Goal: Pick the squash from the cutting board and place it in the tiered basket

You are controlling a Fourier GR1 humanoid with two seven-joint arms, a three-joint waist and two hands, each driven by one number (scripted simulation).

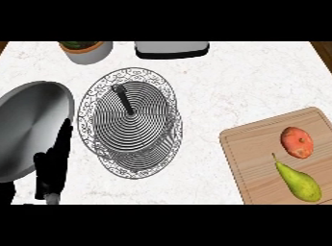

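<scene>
leftmost, a wide grey metal pan [19, 125] lies on the white marbled worktop [232, 86], filling the middle left of the frame. overlapping its lower right rim, the left hand [50, 168] rises from the lower left edge, black, with its fingers straight and pointing up, holding nothing. at the upper left a grey plant pot [90, 53] with green leaves is cut off by the top edge. the wire tiered basket [143, 129] stands just right of the pan, left of centre, with a dark post [123, 98] rising from its middle. a white and dark appliance [172, 49] sits above it at the top centre. at the lower right lies the wooden cutting board [250, 158]. on it rests a red round fruit [297, 142], and below that, near but apart, the green pear, well apart from the basket.
</scene>
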